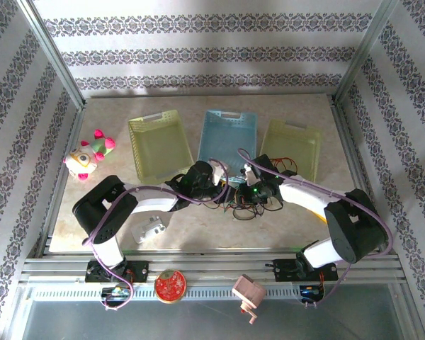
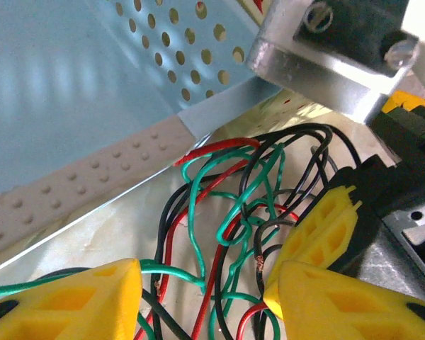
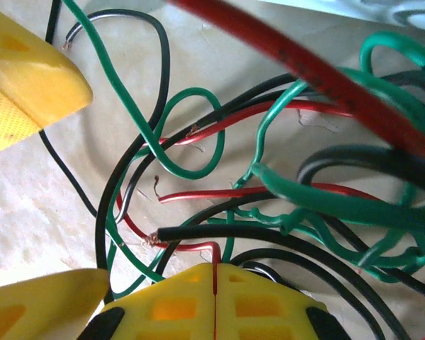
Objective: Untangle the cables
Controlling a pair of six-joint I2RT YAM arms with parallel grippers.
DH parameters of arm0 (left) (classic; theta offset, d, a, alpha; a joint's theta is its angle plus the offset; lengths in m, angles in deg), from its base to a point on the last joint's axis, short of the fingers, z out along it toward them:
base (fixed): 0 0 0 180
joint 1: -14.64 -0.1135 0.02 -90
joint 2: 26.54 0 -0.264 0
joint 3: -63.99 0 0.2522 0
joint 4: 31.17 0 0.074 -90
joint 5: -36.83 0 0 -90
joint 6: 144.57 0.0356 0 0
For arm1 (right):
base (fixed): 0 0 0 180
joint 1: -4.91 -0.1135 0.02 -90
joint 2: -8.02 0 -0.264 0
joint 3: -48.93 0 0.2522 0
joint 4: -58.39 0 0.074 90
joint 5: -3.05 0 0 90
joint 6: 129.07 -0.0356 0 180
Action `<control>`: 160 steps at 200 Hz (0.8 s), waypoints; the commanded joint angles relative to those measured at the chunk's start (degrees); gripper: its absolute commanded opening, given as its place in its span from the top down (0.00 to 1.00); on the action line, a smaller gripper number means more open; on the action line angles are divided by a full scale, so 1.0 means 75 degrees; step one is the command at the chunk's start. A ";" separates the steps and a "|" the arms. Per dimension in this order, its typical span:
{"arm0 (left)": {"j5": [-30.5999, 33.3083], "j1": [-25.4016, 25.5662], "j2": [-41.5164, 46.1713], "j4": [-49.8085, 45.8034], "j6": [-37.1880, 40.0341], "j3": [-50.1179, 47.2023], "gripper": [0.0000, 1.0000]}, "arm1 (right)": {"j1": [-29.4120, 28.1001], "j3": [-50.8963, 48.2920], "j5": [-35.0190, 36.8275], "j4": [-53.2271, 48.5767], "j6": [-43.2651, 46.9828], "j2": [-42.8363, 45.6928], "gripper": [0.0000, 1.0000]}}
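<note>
The cables (image 1: 245,207) lie in a tangled heap of red, green and black wires on the table in front of the blue basket (image 1: 229,138). Both grippers meet over this heap. My left gripper (image 2: 205,301) is open, and several green, red and black cable loops (image 2: 234,212) pass through the gap between its yellow fingers (image 2: 71,301). My right gripper (image 3: 214,290) is shut on a thin red cable (image 3: 191,246), pinched in the seam between its fingertips. From above, the left gripper (image 1: 225,185) sits just left of the right gripper (image 1: 255,193).
Two yellow-green baskets (image 1: 159,145) (image 1: 292,145) flank the blue one at the back. A plush toy (image 1: 88,156) lies far left and a white object (image 1: 150,228) near the left arm. The blue basket's wall (image 2: 71,85) stands close behind the left gripper.
</note>
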 commanded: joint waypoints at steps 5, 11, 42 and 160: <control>-0.0109 0.0004 -0.0197 0.0205 -0.0169 0.0228 0.47 | -0.0071 -0.0254 0.0021 0.0178 -0.0173 0.0423 0.95; -0.0105 0.0004 -0.0252 0.0177 -0.0172 0.0271 0.48 | -0.0071 -0.0282 0.0050 0.0207 -0.0194 0.0532 0.95; 0.0063 0.0004 -0.0580 -0.0088 -0.0260 0.0522 0.53 | -0.0058 -0.0414 0.0128 0.0356 -0.0290 0.1317 0.95; -0.0108 0.0027 -0.0823 -0.0179 -0.0255 0.0619 0.75 | 0.0125 -0.0381 0.1208 0.1329 -0.1360 0.4189 0.97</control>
